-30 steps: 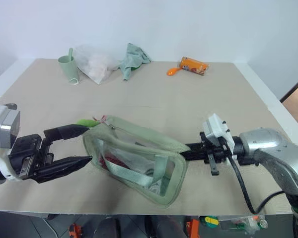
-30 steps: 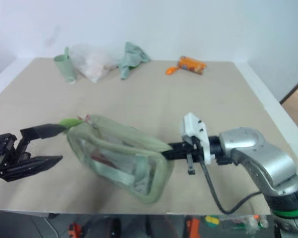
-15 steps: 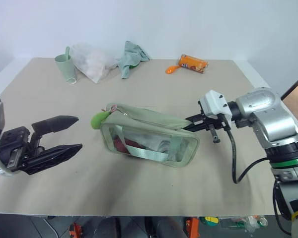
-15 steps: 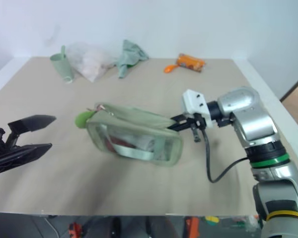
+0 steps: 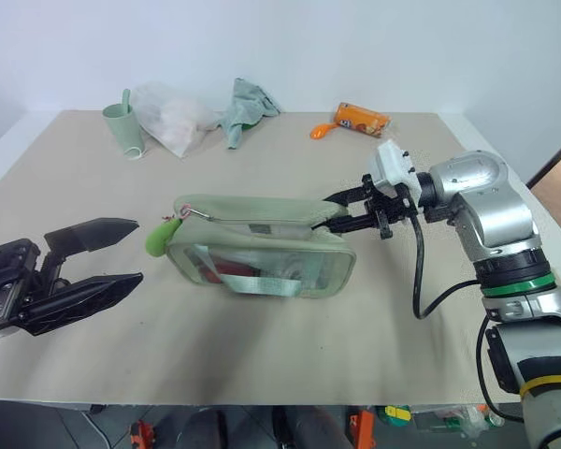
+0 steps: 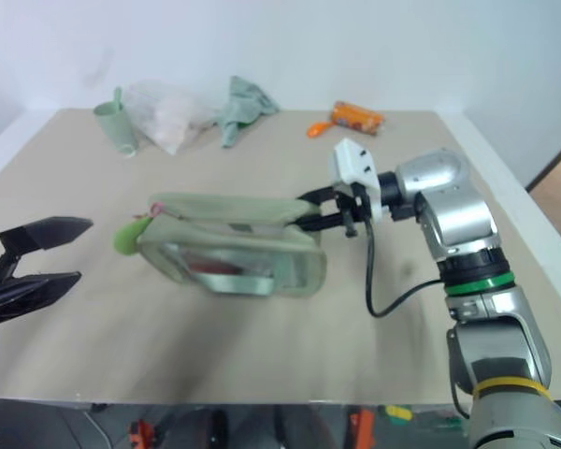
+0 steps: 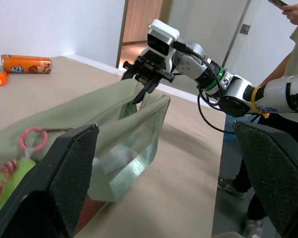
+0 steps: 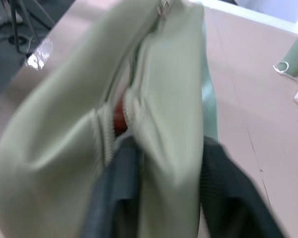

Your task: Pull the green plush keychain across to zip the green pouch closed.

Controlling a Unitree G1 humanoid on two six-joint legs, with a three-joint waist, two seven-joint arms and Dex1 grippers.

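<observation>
Right gripper (image 5: 341,210) straddles the green pouch (image 5: 262,253) end, fingers part-spread around its fabric, seemingly to anchor it; left gripper (image 5: 103,257) gapes empty beside the green plush keychain (image 5: 159,238) at the far end

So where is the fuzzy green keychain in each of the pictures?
Left eye view: the green plush keychain hangs at the green pouch's left end.
Right eye view: same spot.
Left wrist view: low in the corner, beside a pink ring.
Right wrist view: I cannot make it out.
Shared landmark: the pouch.
</observation>
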